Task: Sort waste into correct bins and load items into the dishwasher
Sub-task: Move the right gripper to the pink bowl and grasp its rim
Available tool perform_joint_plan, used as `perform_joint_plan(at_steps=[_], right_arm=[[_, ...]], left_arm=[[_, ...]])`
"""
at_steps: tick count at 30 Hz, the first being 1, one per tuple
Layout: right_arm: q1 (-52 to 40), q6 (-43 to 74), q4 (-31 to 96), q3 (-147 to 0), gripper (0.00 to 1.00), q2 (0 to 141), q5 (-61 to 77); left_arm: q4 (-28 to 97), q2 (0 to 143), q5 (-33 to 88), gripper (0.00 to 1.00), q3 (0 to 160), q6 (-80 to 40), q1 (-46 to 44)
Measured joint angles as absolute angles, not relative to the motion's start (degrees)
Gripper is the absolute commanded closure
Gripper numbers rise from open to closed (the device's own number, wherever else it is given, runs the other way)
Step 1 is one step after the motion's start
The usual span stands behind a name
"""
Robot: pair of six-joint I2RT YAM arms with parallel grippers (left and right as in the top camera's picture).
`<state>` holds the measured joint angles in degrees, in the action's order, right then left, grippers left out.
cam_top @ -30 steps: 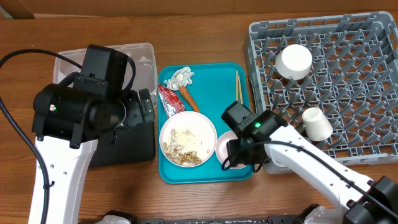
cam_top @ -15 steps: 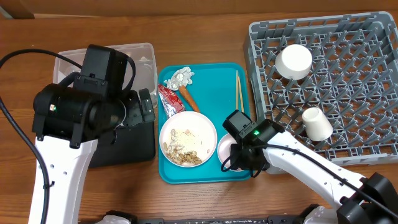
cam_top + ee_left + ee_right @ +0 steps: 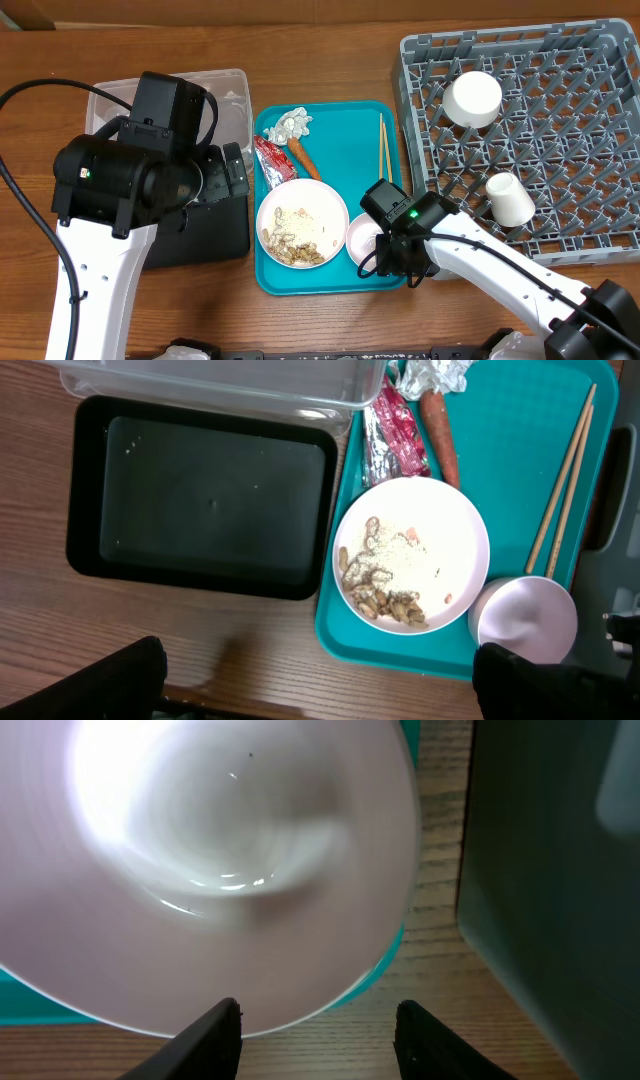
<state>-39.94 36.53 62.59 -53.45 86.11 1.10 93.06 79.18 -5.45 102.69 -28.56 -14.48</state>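
On the teal tray [image 3: 350,135] lie the crumpled wrapper [image 3: 294,124], red packet [image 3: 270,160], carrot piece [image 3: 305,160], chopsticks [image 3: 381,140], a white plate [image 3: 302,223] of beige scraps [image 3: 385,580] and the pink bowl [image 3: 362,238]. My right gripper [image 3: 318,1030] is low over the pink bowl [image 3: 220,850]. It is open, with its jaws on either side of the bowl's near rim. My left gripper [image 3: 320,690] hangs wide open above the black tray [image 3: 200,490] beside the clear tub [image 3: 232,100], holding nothing.
The grey dish rack [image 3: 560,140] on the right holds a white bowl [image 3: 472,98] and a small white cup [image 3: 510,198]. Its wall [image 3: 550,870] stands close to the right of my right gripper. Bare wooden table runs along the front edge.
My right gripper has moved toward the table's front edge over the pink bowl, and its jaws have narrowed. The left arm has not moved.
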Motion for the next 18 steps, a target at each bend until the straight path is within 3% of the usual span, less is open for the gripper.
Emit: perform_joint_plan(at_steps=[15,18], right_arm=[[-39.94,46.96,57.21,-50.65,0.48,85.97,-2.37],[-39.94,47.88,57.52,-50.65,0.64,85.97,-2.72]], left_arm=[[93.06,79.18,-5.45,0.0,102.69,-28.58,-14.48],[93.06,79.18,-5.45,0.0,102.69,-28.58,-14.48]])
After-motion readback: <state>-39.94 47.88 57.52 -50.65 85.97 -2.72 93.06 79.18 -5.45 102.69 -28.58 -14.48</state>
